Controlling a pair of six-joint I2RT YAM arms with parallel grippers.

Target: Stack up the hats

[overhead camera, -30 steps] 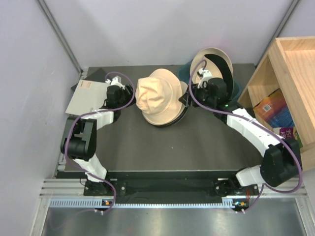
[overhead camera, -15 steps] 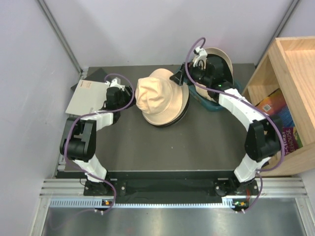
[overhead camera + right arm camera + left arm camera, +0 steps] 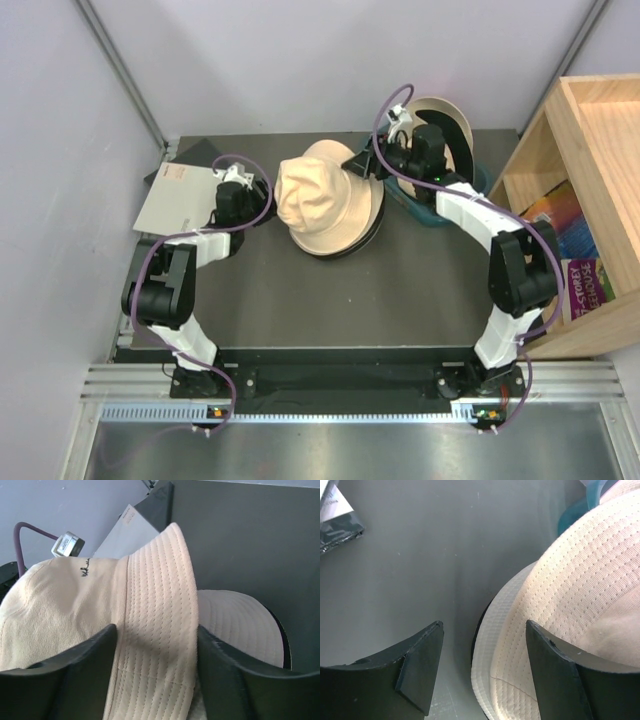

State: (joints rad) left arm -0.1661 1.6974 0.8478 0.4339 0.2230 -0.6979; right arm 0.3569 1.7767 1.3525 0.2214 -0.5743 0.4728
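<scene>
A stack of hats (image 3: 325, 205) sits mid-table, a beige one on top and a black rim showing at its near edge. Another cream, black-lined hat (image 3: 445, 125) stands tilted in the tub at the back right. My left gripper (image 3: 258, 195) is at the stack's left edge, open; its jaws (image 3: 484, 625) straddle the cream brim (image 3: 505, 645), with the right finger over the hat. My right gripper (image 3: 365, 165) is at the stack's far right, open, with the beige hat's upturned brim (image 3: 160, 610) between its fingers (image 3: 156, 627). A paler brim (image 3: 240, 625) lies underneath.
A teal tub (image 3: 478, 180) holds the tilted hat behind the right arm. A wooden shelf (image 3: 590, 130) with books (image 3: 555, 220) stands at the right edge. A white sheet (image 3: 170, 195) lies at the back left, beside the left arm.
My right arm has moved toward the back and slightly left along the stack's right brim. The left gripper has stayed beside the stack's left edge.
</scene>
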